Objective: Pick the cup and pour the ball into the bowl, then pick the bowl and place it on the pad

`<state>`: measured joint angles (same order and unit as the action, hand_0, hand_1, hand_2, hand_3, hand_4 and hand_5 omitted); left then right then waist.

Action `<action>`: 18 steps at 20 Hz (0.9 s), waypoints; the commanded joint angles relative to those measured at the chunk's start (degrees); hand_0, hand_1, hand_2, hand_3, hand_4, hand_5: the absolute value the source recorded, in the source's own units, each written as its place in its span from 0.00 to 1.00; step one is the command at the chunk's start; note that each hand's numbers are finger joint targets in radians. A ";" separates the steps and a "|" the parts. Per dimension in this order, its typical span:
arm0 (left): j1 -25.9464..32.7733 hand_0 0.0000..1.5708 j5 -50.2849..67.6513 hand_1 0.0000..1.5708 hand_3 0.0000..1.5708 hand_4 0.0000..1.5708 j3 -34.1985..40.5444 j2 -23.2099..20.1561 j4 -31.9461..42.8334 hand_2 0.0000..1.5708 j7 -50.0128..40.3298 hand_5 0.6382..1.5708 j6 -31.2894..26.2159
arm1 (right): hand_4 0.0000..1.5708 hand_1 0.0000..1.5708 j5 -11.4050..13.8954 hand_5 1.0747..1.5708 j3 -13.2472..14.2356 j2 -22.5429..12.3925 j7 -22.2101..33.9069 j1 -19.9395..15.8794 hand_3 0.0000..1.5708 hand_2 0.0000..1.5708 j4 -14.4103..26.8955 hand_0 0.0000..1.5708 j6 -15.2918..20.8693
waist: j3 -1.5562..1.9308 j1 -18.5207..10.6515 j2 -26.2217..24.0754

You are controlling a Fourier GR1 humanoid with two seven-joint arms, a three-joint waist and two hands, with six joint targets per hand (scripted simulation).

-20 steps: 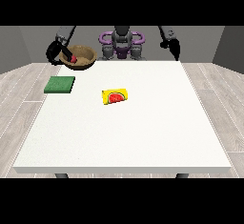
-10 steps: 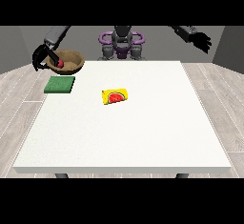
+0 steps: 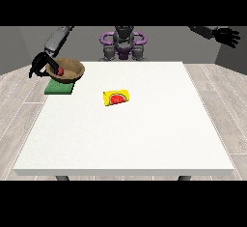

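**No readable text anywhere**

Honestly nothing is showing up as readable here. The yellow cup (image 3: 116, 97) lying on its side on the tabletop (image 3: 144, 139) is showing a red watermelon-slice picture, but no words or numbers are coming through on it. No labels or brands are showing elsewhere either.

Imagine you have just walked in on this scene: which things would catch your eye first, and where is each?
The yellow cup lying on its side near the middle of the white table stands out most. At the table's far corner on the view's left, the black hand at the view's left holds a brown wooden bowl with a small red ball inside, over the green square pad. The hand at the view's right is raised off to the side.
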<state>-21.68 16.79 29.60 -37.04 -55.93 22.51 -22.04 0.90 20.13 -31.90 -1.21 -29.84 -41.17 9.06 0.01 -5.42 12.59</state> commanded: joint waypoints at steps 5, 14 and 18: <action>-0.67 0.00 0.78 0.00 0.00 0.75 -0.16 -0.75 -2.04 0.00 -0.79 0.98 0.08 | 0.00 0.69 0.35 0.90 2.96 -4.00 0.75 -2.60 0.74 0.78 7.69 0.69 3.49 | 0.04 -1.28 2.46; -0.28 0.00 1.30 0.00 0.00 0.69 -3.91 2.70 -9.78 0.00 -6.07 1.00 1.60 | 0.00 0.00 -1.58 0.59 4.02 -8.94 1.05 -6.30 0.08 0.00 13.33 0.00 -4.69 | 0.13 -2.33 -0.12; 1.27 0.00 -1.63 0.00 0.00 0.57 -10.74 10.38 -12.42 0.00 -12.07 0.99 5.81 | 0.00 0.00 0.64 0.57 0.21 -6.96 7.48 -6.46 0.00 0.00 11.46 0.00 -5.21 | 0.03 -0.89 -11.96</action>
<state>-21.96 16.57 23.16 -31.31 -65.51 14.97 -18.49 0.62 22.10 -38.44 2.34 -35.70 -29.66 5.76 0.11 -6.66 7.89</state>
